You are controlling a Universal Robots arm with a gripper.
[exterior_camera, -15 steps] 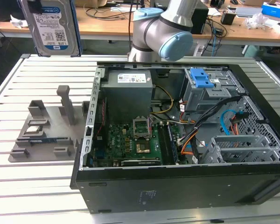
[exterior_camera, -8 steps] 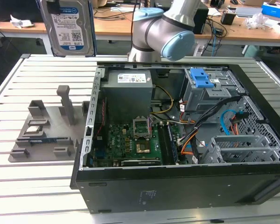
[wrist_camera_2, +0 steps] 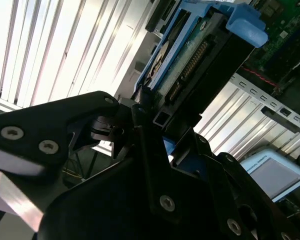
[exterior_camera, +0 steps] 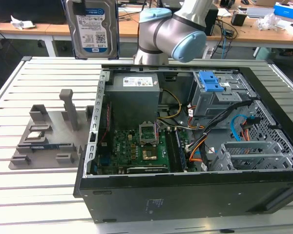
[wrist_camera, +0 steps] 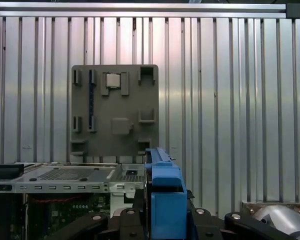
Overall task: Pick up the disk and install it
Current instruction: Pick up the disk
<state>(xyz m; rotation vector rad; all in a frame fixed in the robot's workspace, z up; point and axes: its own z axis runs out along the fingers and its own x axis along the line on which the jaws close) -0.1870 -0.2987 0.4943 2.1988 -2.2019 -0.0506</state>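
Note:
The disk (exterior_camera: 93,27), silver-grey with a white-and-blue label in a blue side-rail carrier, hangs upright high above the slatted table, over the back left corner of the open computer case (exterior_camera: 185,195). My gripper (exterior_camera: 83,6) is shut on its top edge. The second wrist view shows the black fingers (wrist_camera_2: 145,125) clamped on the disk (wrist_camera_2: 190,55) near its connector end. In the first wrist view the blue carrier (wrist_camera: 165,200) stands edge-on between the fingers (wrist_camera: 130,220), above the case's rim.
Inside the case sit the grey drive bay with a blue latch (exterior_camera: 210,90), a grey power-supply box (exterior_camera: 134,92), the motherboard (exterior_camera: 141,146) and loose cables (exterior_camera: 224,122). A grey parts fixture (exterior_camera: 49,136) lies on the slatted table at the exterior view's left.

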